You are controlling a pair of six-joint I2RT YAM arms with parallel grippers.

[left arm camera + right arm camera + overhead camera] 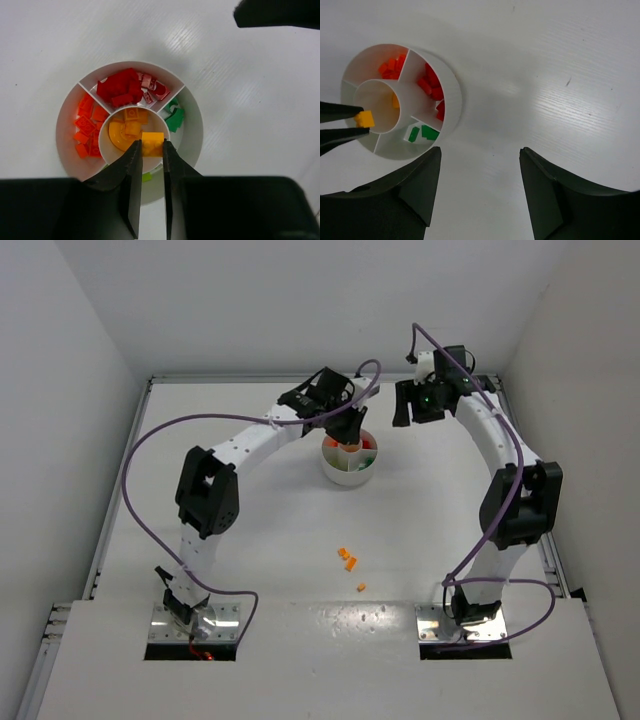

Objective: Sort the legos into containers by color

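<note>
On the white worktop (250, 540), the round divided dish (345, 478) sits toward the far edge, about midway between the left and right edges. The left gripper (151, 146) hangs directly over it, narrowly clamped on a single yellow brick (152, 142). The brick is poised above the near rim of the central cup (101, 136), which already holds yellow pieces. The step in hand looks like the drop. To do it well, the gripper should likely shift slightly toward the cup's middle before it lets go, since the brick sits over the rim and could bounce off the wall into a neighbouring wedge. A low, gentle release would help, with the jaws parting only a little. The right gripper (479, 154) waits just beside the dish on its right-edge side, jaws spread wide and holding nothing. It is near enough that the two arms should avoid crossing over the dish together. Around the cup, the red bricks (122, 89) fill the far wedge, the orange bricks (86, 127) the left one, and the green bricks (175, 119) the right. A small lime piece shows in the near wedge, partly hidden by the fingers. A few loose orange bricks (348, 558) lie well apart from the dish, out in the middle toward the near edge, not yet sorted.
</note>
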